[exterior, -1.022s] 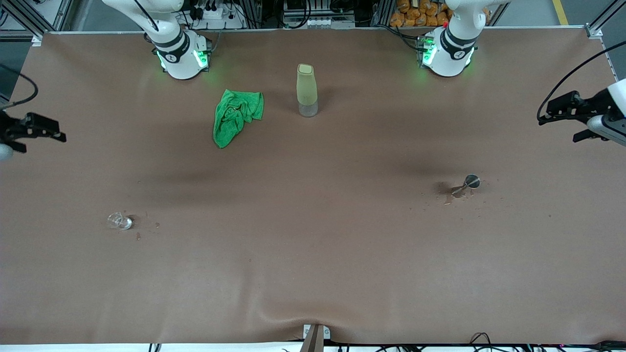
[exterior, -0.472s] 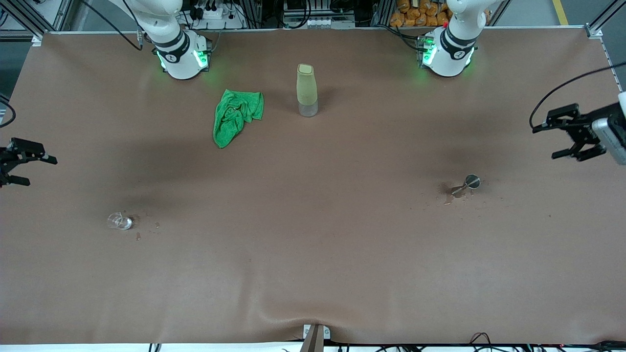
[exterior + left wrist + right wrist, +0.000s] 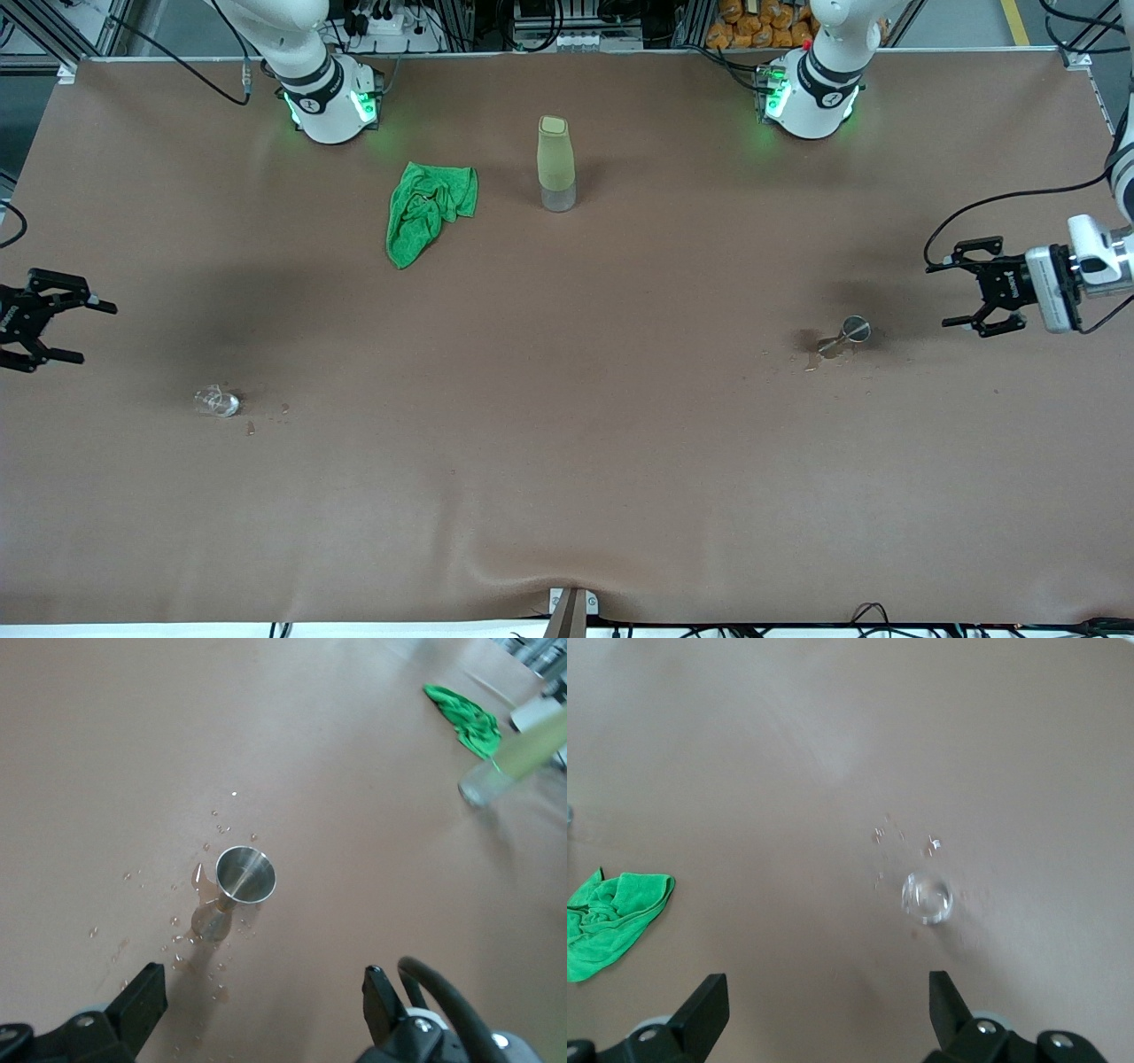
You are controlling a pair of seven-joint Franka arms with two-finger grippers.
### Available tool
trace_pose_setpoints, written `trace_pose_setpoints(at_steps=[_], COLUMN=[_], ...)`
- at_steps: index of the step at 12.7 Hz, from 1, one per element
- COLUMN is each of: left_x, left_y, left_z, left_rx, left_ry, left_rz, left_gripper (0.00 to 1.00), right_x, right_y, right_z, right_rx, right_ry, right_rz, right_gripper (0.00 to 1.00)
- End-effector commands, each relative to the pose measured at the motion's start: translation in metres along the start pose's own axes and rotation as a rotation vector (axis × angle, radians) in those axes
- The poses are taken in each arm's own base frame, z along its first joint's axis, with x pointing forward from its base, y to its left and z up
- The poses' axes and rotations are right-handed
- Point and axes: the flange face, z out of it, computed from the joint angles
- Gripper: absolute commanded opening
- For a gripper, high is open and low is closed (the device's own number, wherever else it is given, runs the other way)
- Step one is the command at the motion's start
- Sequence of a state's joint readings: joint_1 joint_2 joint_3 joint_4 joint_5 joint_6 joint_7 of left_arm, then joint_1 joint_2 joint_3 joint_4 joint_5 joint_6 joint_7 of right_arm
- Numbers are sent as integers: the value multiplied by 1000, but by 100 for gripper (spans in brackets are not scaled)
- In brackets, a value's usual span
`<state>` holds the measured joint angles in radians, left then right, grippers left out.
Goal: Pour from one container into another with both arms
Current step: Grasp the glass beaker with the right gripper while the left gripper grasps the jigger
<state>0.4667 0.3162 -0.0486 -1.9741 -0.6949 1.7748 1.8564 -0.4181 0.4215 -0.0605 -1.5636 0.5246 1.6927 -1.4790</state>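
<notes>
The tiny clear glass cup (image 3: pixel 217 402) (image 3: pixel 927 897) stands on the brown table toward the right arm's end, with droplets beside it. The small silver metal cup (image 3: pixel 853 330) (image 3: pixel 245 875) stands toward the left arm's end, amid spilled drops. My left gripper (image 3: pixel 943 294) (image 3: pixel 262 992) hovers high over the table, open, still well short of the metal cup. At the table's edge my right gripper (image 3: pixel 93 333) (image 3: pixel 826 992) is open with nothing in it, well apart from the glass cup. Neither gripper touches a cup.
A tall olive-green bottle (image 3: pixel 555 164) stands mid-table near the arms' bases. A crumpled green cloth (image 3: pixel 430 211) lies beside it toward the right arm's end. The brown mat is rippled near the front edge (image 3: pixel 532 567).
Both grippers have come down and in from the table's ends, the left one closing on the metal cup, the right one drawing toward the glass cup. The cups have not moved.
</notes>
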Motion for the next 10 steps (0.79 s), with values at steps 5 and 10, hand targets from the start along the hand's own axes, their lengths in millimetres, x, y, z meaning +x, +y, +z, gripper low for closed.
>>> trace_pose_setpoints(at_steps=[5,10], left_x=[-41,-69], left_y=[-31,-52], left_z=[41,92], left_rx=[-36,-59], left_ry=[140,311], left_rz=[301,384], left_gripper=[76,74], right_x=[-67,-119], right_y=[77,104], right_z=[77,126], right_rx=[47,10], right_ry=[350,541], right_rz=[-239,-287], right_gripper=[100,100])
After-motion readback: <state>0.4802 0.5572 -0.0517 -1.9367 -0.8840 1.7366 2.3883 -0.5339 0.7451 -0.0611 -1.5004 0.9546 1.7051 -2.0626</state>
